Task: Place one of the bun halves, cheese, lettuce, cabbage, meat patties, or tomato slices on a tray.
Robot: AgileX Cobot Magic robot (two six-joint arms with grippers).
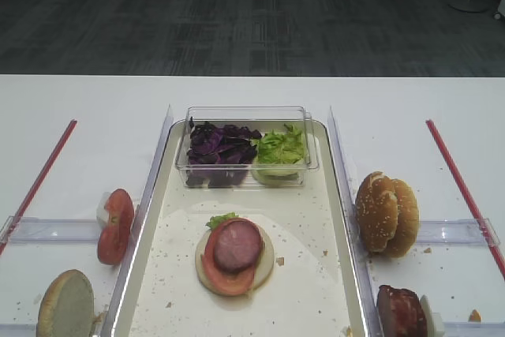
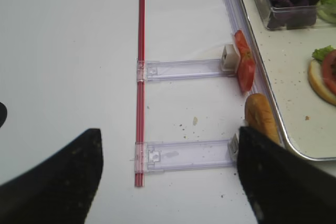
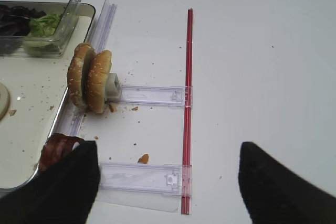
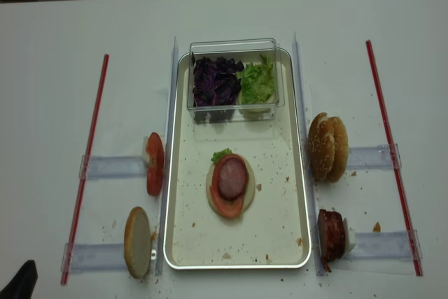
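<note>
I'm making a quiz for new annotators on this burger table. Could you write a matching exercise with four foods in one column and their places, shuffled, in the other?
Things:
1. purple cabbage
2. tomato slices
3. sesame bun tops
4. meat patty on the stack

Places:
A. standing on edge just outside the tray's right rim
B. in the middle of the tray, on top of a tomato slice
C. in the clear box at the tray's far end, left of the lettuce
D. standing on edge just outside the tray's left rim

Pairs: 1-C, 2-D, 3-A, 4-B
</note>
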